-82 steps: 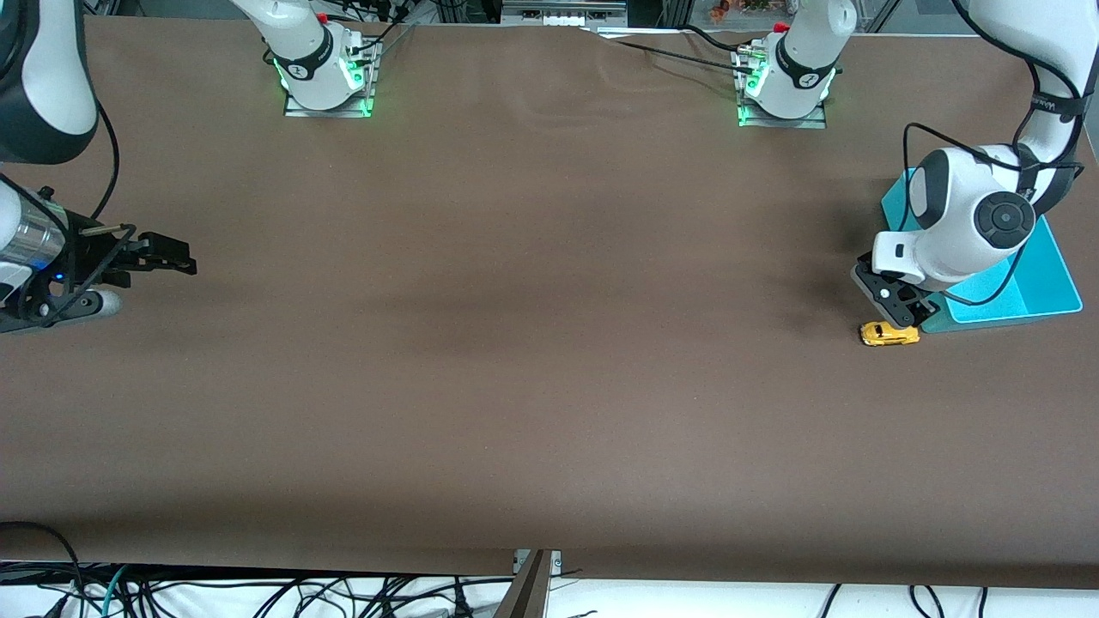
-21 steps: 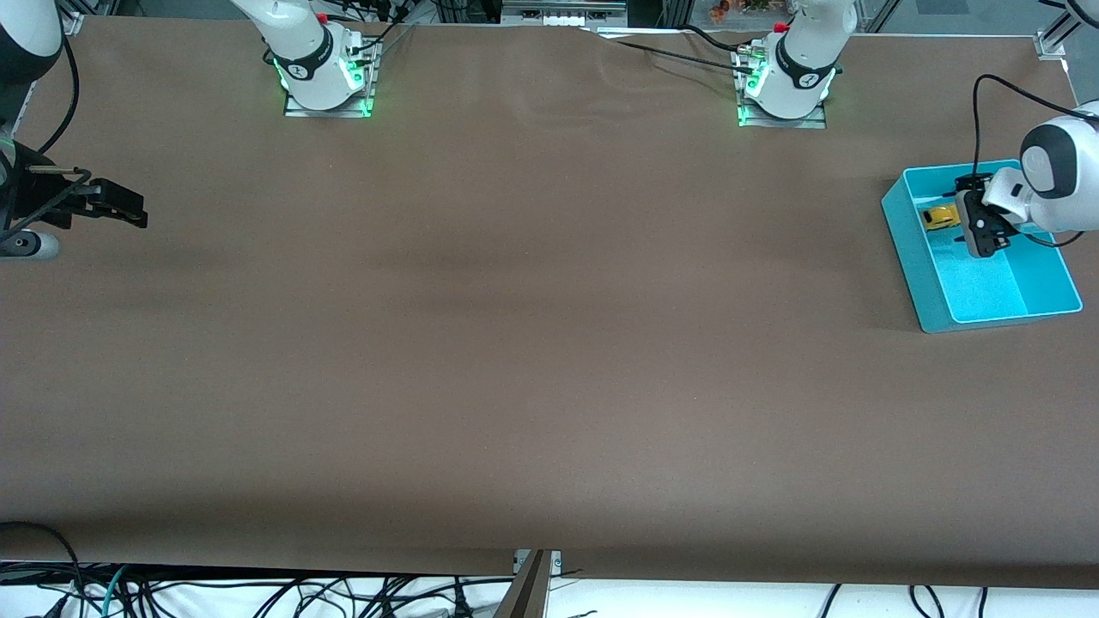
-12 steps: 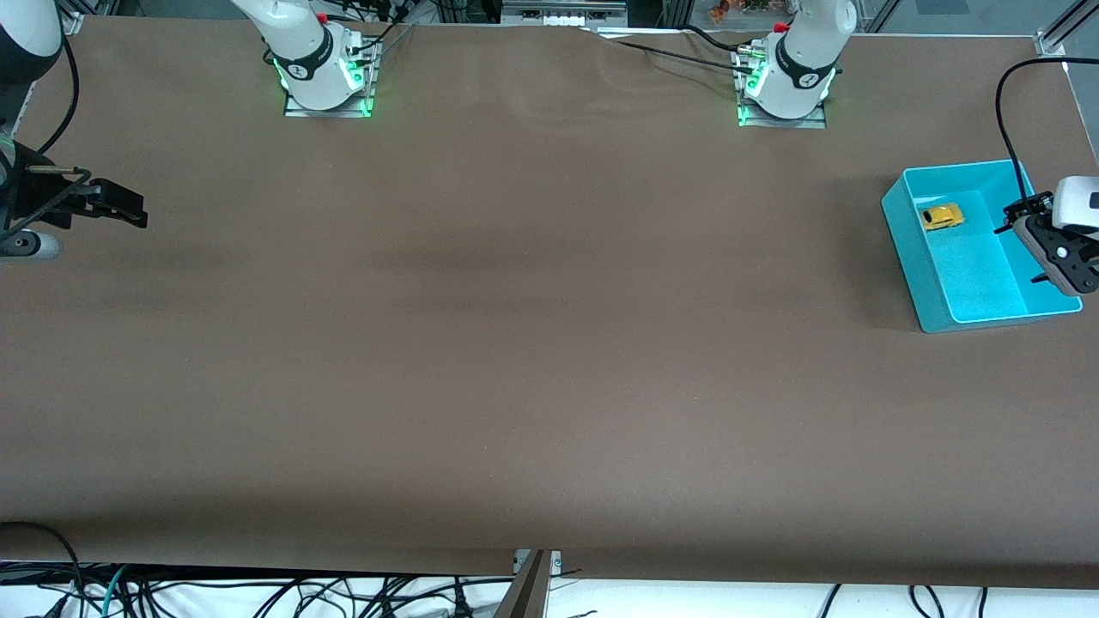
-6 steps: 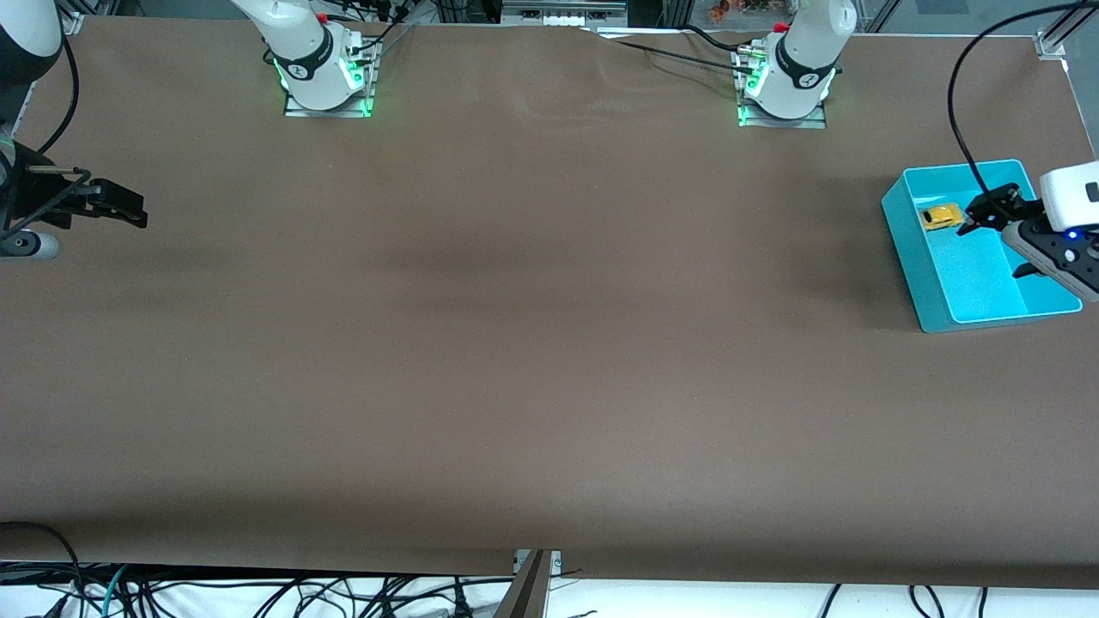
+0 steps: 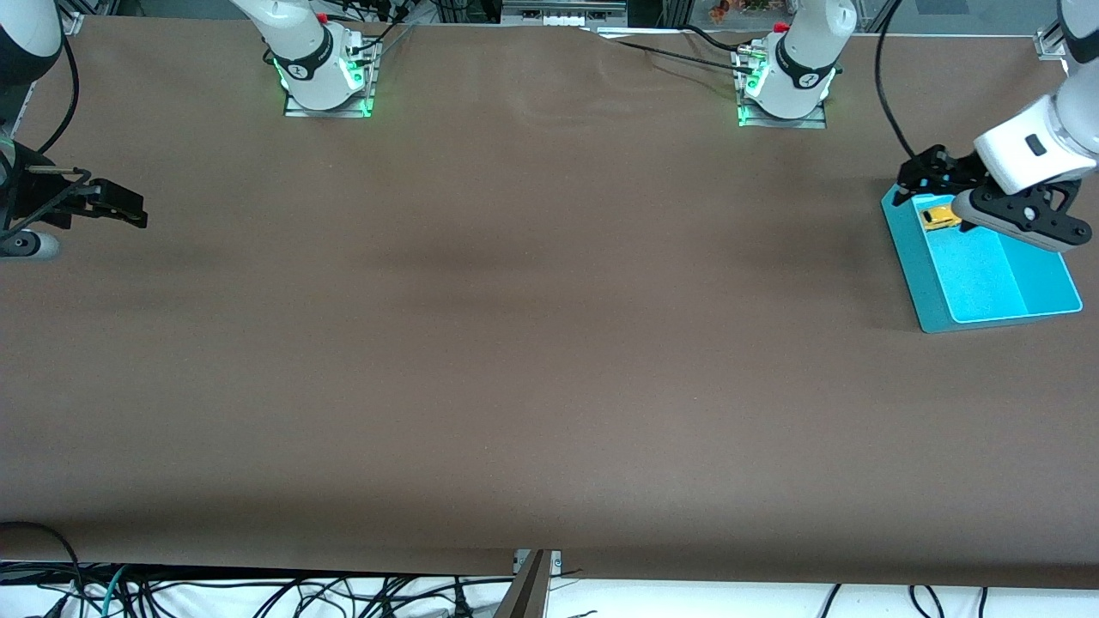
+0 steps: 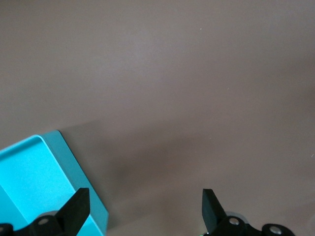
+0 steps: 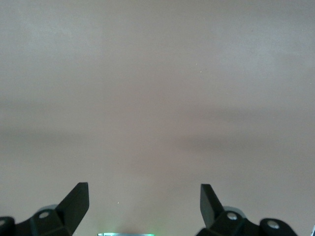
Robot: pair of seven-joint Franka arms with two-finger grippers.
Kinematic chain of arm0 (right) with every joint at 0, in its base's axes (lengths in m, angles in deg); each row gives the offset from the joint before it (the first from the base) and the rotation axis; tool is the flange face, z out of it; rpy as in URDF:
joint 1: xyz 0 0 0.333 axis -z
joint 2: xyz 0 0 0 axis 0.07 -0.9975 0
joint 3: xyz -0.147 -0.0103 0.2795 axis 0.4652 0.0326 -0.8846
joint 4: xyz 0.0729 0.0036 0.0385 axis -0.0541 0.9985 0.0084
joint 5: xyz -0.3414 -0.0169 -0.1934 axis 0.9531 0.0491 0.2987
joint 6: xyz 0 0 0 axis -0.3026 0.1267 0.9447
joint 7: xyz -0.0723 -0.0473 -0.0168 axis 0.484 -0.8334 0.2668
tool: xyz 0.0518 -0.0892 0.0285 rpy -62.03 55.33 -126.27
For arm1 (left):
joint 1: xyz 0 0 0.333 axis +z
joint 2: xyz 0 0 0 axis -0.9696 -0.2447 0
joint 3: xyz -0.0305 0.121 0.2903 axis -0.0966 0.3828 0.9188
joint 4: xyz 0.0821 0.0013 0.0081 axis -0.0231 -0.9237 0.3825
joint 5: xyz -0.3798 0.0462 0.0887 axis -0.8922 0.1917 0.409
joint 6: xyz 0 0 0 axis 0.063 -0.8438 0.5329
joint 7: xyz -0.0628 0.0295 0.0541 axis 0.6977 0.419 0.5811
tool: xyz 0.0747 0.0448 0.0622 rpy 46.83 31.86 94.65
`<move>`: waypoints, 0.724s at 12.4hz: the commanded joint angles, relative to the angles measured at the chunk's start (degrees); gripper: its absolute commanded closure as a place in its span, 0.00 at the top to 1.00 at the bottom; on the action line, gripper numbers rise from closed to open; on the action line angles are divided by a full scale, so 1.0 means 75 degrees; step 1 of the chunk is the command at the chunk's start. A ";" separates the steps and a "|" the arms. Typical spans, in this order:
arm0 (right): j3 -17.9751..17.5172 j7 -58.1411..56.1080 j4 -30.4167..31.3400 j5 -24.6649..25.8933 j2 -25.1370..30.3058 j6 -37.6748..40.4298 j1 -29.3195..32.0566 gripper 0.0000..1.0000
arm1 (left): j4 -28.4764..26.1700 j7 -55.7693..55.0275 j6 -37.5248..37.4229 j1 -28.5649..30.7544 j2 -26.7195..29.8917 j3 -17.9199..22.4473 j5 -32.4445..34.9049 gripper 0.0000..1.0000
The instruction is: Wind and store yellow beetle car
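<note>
The yellow beetle car (image 5: 940, 216) lies on the floor of the teal bin (image 5: 987, 319), in the end of the bin farther from the front camera. My left gripper (image 5: 912, 178) is open and empty, up in the air over the bin's corner beside the car. In the left wrist view the left gripper (image 6: 144, 209) shows wide-open jaws over bare table, with a corner of the bin (image 6: 34, 177) and no car. My right gripper (image 5: 129, 206) waits open and empty over the right arm's end of the table; the right wrist view (image 7: 142, 204) shows only table.
The teal bin stands at the left arm's end of the table. A brown cloth (image 5: 532, 343) covers the table. The two arm bases (image 5: 326, 77) (image 5: 786, 86) stand along the edge farthest from the front camera. Cables hang below the near edge.
The car went from the table into the bin. In the last second my left gripper rose high over the bin by the car. The right arm stayed still.
</note>
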 commanded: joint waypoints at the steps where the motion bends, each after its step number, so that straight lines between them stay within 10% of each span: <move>1: 0.0007 0.0080 -0.0032 -0.0056 0.0027 0.0078 -0.0004 1.00 | 0.0325 -0.1488 -0.0247 -0.0162 -0.0034 -0.0095 0.0113 1.00; 9: 0.0007 0.0080 -0.0032 -0.0056 0.0016 0.0066 -0.0004 1.00 | 0.1135 -0.1720 -0.0212 -0.0395 -0.0574 0.0420 0.0360 1.00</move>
